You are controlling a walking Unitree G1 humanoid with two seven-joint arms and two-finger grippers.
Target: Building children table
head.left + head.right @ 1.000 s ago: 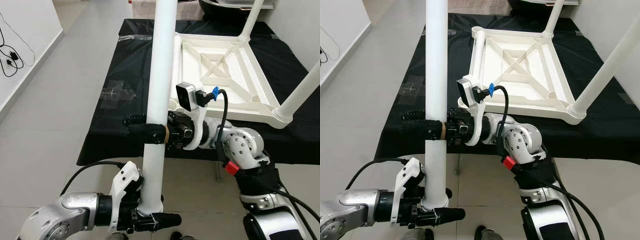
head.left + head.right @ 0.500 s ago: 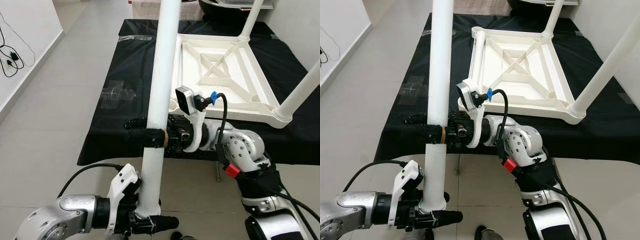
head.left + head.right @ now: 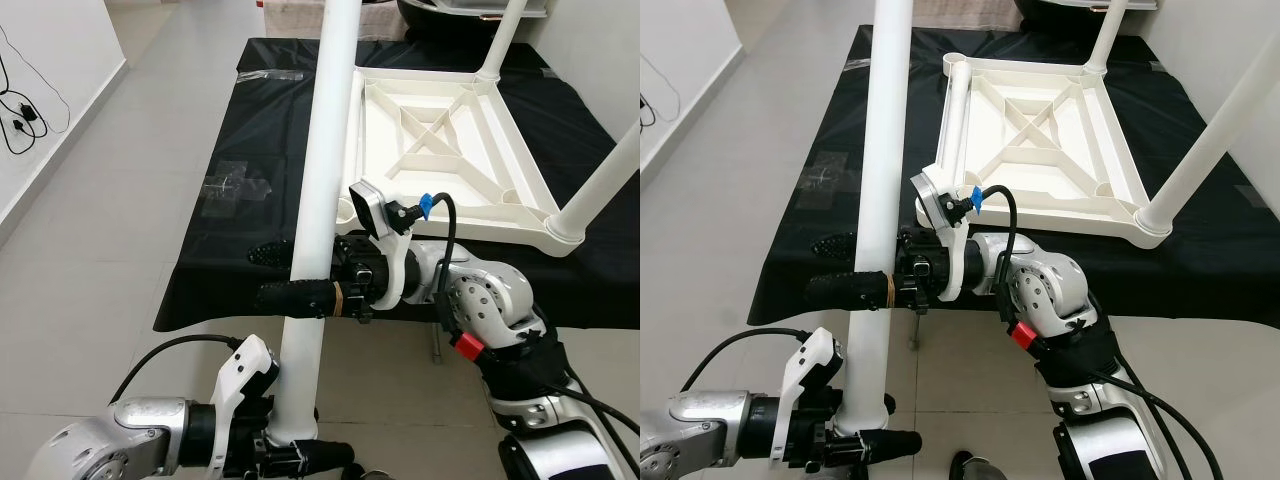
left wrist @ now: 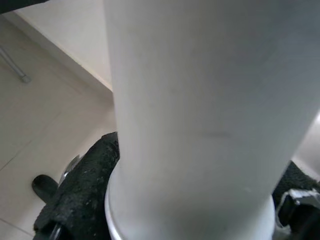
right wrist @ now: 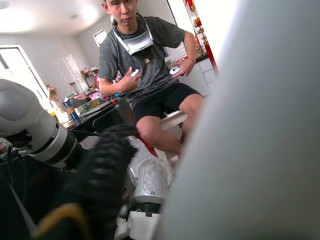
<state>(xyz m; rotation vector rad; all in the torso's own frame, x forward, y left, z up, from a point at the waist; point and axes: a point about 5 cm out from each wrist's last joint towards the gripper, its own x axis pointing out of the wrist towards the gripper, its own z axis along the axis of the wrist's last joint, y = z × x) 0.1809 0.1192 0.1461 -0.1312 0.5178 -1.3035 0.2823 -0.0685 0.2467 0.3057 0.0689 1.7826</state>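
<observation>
Grey tiled floor (image 3: 130,150) all around, with a low table under a black cloth (image 3: 250,150) straight ahead. On the cloth sits the white plastic children's tabletop (image 3: 440,140), flipped upside down so you can see the cross ribs underneath.

Progress-wise, I'd say roughly halfway. Two legs look already seated in corner sockets: one at the far corner (image 3: 508,35) and one at the near right corner (image 3: 600,190). The far left socket (image 3: 956,62) looks empty, and the near left corner sits behind the right arm, so can't say for sure.

Next leg is in hand. The loose white table leg (image 3: 322,180) is held nearly upright in front of the robot, clear of the tabletop and just to its left. The left gripper (image 3: 300,455) is clamped around the flared bottom end, fingers hugging both sides of it; the left wrist view shows black pads pressed against the tube. The right gripper (image 3: 300,275) wraps the leg around mid-height, one finger in front and one behind, loosely around it.

Still left: tip the leg over and get it into an open socket.

A person (image 5: 145,65) sits in the background, holding controllers.
</observation>
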